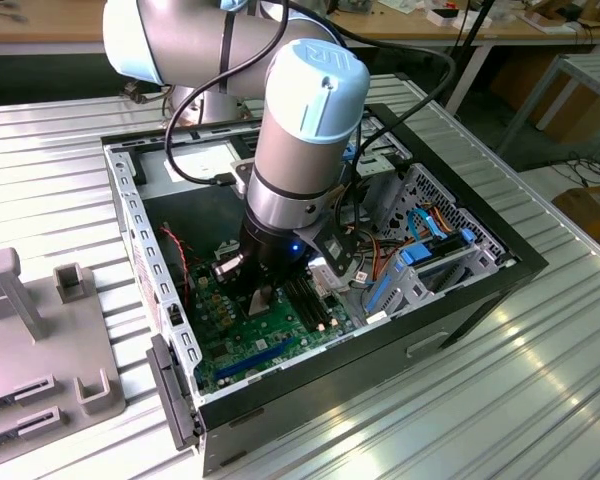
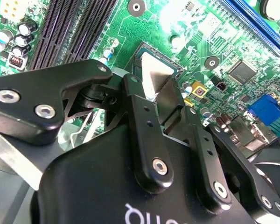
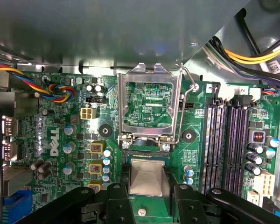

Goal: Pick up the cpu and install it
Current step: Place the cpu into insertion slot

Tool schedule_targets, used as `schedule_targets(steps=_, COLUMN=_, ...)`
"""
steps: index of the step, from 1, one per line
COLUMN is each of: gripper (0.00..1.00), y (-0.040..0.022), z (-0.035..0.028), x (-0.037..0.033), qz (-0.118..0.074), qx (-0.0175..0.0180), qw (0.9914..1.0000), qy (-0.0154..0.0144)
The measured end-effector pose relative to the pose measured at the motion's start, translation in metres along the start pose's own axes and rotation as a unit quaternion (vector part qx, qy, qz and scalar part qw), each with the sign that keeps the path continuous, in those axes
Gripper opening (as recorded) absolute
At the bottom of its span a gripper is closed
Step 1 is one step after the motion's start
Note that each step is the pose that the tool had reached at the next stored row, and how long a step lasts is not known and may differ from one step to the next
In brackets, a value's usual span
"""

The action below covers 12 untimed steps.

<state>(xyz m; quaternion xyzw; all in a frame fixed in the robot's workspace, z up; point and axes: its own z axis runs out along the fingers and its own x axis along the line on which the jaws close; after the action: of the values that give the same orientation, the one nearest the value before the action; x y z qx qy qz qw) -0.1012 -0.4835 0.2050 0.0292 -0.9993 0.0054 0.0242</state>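
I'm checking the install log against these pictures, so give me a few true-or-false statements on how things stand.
1. The arm reaches down into the open computer case. True.
2. The cpu lies outside the case. False: it is at the end effector, low over the motherboard.
3. The metal socket frame is swung open. True.
4. The memory slots hold sticks. False: they are empty.
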Motion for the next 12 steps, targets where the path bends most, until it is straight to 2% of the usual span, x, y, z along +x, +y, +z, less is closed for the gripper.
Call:
schedule_targets(steps=9, gripper=0.4, y=0.0001, z=0.0, x=0.0014, qz=0.0, qx=0.0, qw=1.0, qy=0.0)
schedule_targets(steps=10, gripper=0.4, y=0.0, z=0.0, x=0.0002, qz=0.0, qx=0.0, qw=1.0, qy=0.0004)
schedule_targets(steps=11, gripper=0.4, y=-0.0002, z=-0.0004, x=-0.0026, qz=0.001, qx=-0.0002, qw=1.0, qy=0.0025)
schedule_targets(steps=12, gripper=0.4, y=-0.0003, z=-0.0005, x=-0.0036, qz=0.001, qx=-0.0002, qw=0.99999, qy=0.0032)
